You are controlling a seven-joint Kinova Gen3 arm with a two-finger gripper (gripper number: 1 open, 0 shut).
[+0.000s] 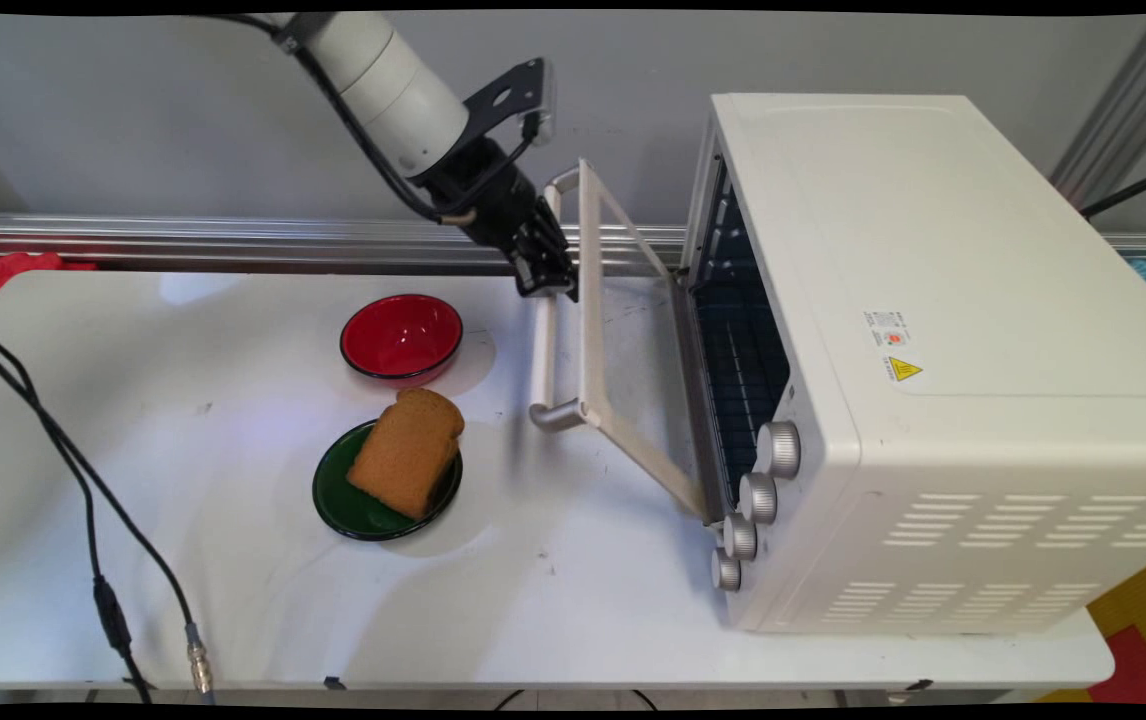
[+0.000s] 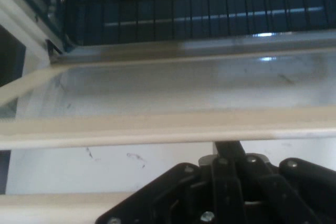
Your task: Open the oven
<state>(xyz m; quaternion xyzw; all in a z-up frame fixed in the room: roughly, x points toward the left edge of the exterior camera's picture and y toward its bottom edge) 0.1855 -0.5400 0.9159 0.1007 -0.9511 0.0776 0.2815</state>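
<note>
The black two-finger gripper is right up against the far end of the cream metal handle bar on the glass-paned oven door, which hangs half open off the front of the boxy white toaster oven. From the main view the fingers look pressed onto that bar; the hand view shows only the black linkage low down with the bar crossing under it, so whether they're clenched or released, I cannot tell.

Handling, as a judgement: that door is stiff metal and glass, hinged at the oven's bottom front edge, so it will swing, not lift. The round bar is smooth and likely slippery; it is the natural hold. The glass wants gentle treatment.

Through the door the dark wire rack sits inside the oven. To the left of the oven, well apart from the door, a glossy red bowl stands, and nearer the camera from it a brown slice of bread leans on a dark green round plate.

The white table is flat, faintly scuffed. Behind the oven, an aluminium rail and grey wall; far left of the oven, black cables trail.
</note>
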